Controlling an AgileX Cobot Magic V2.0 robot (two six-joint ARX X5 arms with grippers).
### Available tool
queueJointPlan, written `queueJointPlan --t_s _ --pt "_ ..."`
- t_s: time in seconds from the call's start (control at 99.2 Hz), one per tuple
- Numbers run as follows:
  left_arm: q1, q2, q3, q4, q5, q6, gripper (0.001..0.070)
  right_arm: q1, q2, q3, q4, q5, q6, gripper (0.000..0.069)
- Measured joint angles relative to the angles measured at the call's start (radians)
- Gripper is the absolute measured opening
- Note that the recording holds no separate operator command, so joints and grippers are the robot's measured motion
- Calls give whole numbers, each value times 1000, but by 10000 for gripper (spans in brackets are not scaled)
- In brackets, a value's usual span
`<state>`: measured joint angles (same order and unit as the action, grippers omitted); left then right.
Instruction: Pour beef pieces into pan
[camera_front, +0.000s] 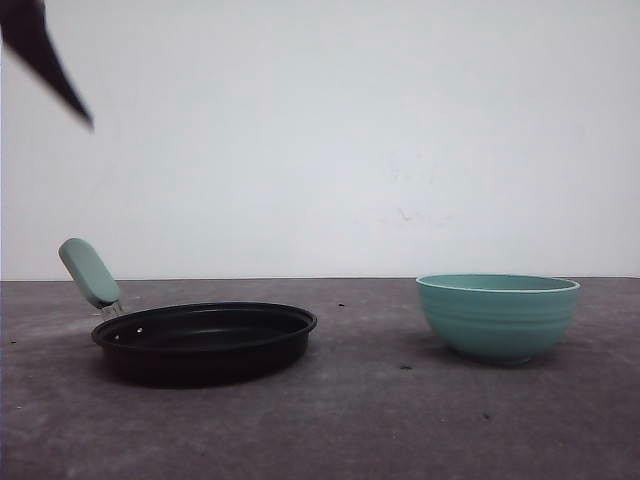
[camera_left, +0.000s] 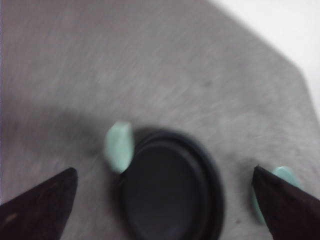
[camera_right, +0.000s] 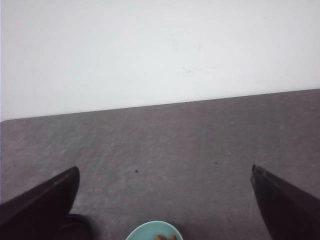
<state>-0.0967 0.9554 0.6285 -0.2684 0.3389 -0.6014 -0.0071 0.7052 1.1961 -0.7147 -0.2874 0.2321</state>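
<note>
- Front view: the pan (camera_front: 205, 340), black and shallow, sits flat on the grey surface (camera_front: 350, 420) at the left; its mint-green handle (camera_front: 89, 272) angles up and to the left on a metal neck. A teal ribbed bowl (camera_front: 497, 316) stands upright at the right, well apart from the pan. What the bowl holds is hidden by its wall. A dark pointed finger of the left end effector (camera_front: 45, 60) pokes into the upper left corner, high above the pan's handle; whether it is spread cannot be told here.
- Left wrist view (blurred): left end effector (camera_left: 165, 200) is spread wide, nothing between the tips, dark fingers (camera_left: 37, 205) at either side. The pan (camera_left: 170, 190) lies below and between them, pale green handle (camera_left: 119, 146) toward one side. The teal bowl (camera_left: 285, 177) is partly hidden behind one finger.
- Right wrist view: right end effector (camera_right: 165, 200) spread wide, empty, fingers (camera_right: 40, 202) apart over the surface (camera_right: 165, 145). The bowl rim (camera_right: 150, 230) shows at the frame edge, with a reddish-orange bit of the beef pieces (camera_right: 165, 237) inside it.
</note>
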Motion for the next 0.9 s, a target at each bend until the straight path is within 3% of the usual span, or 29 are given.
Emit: queueJointPlan --t_s 0.202,0.403,0.625,0.686,0.807,0.898 --pt "-5 138 -23 147 3 -41 693 6 2 0 -3 0 -1 685" --pt "-33 333 -23 318 57 -94 678 6 2 0 -15 0 -1 685" --pt "-63 511 -23 405 71 -140 660 6 2 0 -71 14 -13 685" --pt "-69 527 -23 439 72 -144 576 6 2 0 -85 31 -20 685" --pt "-78 563 -23 462 72 -150 263 6 2 0 -97 46 -26 685" --pt "-79 564 -23 505 71 -151 116 6 2 0 -106 52 -27 685"
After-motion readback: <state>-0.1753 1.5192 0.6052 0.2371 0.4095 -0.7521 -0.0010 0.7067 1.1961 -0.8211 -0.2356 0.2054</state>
